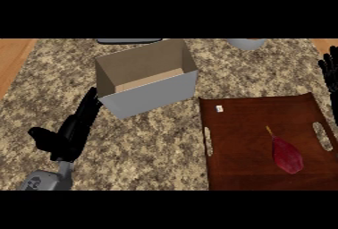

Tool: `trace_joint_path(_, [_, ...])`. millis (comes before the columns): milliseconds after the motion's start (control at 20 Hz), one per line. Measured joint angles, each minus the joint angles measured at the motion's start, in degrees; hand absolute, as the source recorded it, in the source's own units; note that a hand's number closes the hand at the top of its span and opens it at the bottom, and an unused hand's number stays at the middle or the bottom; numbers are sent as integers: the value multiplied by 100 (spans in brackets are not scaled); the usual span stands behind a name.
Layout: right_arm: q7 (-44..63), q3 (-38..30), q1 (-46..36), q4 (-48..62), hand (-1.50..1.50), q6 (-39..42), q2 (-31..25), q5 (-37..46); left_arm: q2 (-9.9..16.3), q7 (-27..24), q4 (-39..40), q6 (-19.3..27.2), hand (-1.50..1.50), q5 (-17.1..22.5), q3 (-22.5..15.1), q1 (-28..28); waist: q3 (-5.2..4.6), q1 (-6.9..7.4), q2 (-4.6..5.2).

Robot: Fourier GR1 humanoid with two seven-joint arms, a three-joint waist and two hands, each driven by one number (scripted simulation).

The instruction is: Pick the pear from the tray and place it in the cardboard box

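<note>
The counter has a speckled granite look in tan, brown and cream, with plain light wood at its edges. The tray is dark reddish-brown wood, smooth with a soft sheen. On it the pear shows a smooth, deep-red skin. The cardboard box is matt: brown paperboard inside, pale grey outside. The left hand looks like matt black plastic.

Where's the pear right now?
In the head view the pear lies on the wooden tray at the right, toward its near right corner, apart from the cardboard box.
</note>
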Motion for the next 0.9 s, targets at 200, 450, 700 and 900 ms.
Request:
trace_joint_path(200, [-78,-239,-150,262,-150,464,238,-690,328,12,46,191,0,-401,102,69,-70,111,8])
trace_joint_path(450, [237,-246,-128,788,-150,501,5,-543,671,156,162,537,0,-914,131,111,-117,195,51])
trace_joint_path(700, [-4,-676,-47,1549,-150,352,559,-988,752,366,-36,757,0,-1210,97,321,-114,166,27])
trace_joint_path(900, [-348,-693,-22,2015,-150,986,255,-843,644,375,-82,835,0,-1426,82,504,-119,137,18])
